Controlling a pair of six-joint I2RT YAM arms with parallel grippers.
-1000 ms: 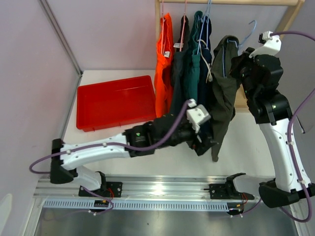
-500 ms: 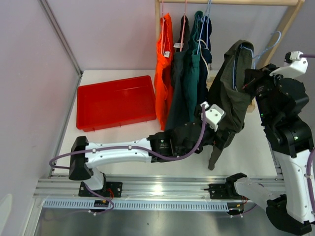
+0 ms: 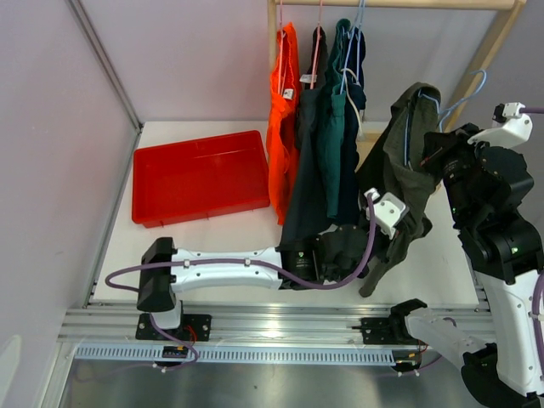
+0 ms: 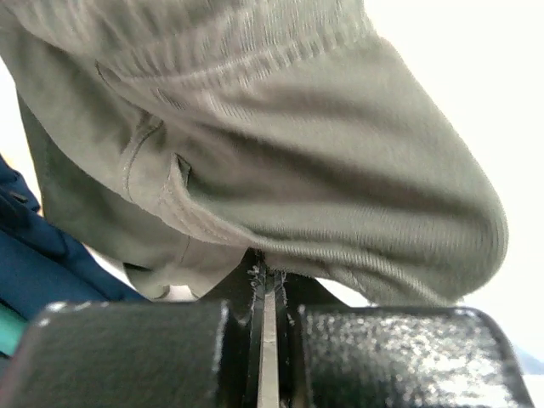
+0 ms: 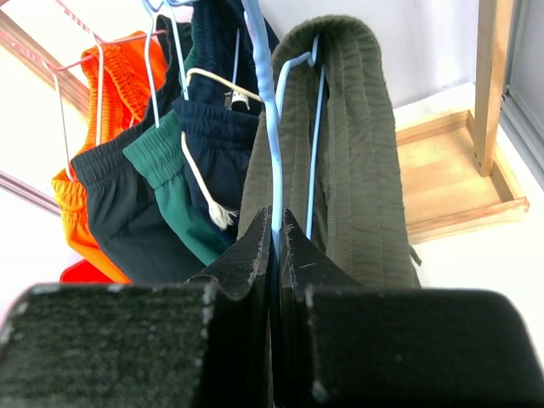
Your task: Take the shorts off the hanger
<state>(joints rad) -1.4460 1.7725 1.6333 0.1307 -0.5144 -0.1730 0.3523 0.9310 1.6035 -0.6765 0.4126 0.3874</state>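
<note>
The dark olive shorts [image 3: 398,166] hang by their waistband [image 5: 348,144] on a light blue hanger [image 3: 466,92], away from the rail. My right gripper [image 5: 274,234] is shut on the hanger's wire [image 5: 270,119]; from above it sits at the shorts' top right [image 3: 433,153]. My left gripper [image 4: 267,276] is shut, pinching the lower edge of the olive fabric [image 4: 340,187]. In the top view it sits low against the shorts [image 3: 401,231]. Orange shorts [image 3: 283,110], charcoal grey shorts [image 3: 308,144], teal shorts [image 3: 334,144] and navy shorts [image 3: 353,127] hang on the rail.
A red tray [image 3: 200,174] lies on the table to the left. The wooden rack's post [image 3: 501,30] and base board [image 5: 450,191] stand behind the right arm. The other shorts hang close to the left of the olive pair.
The right arm moved the hanger with the olive shorts, already off the rail, a little to the right. The left arm stretched right after them, and its gripper went from open to shut on the fabric.
</note>
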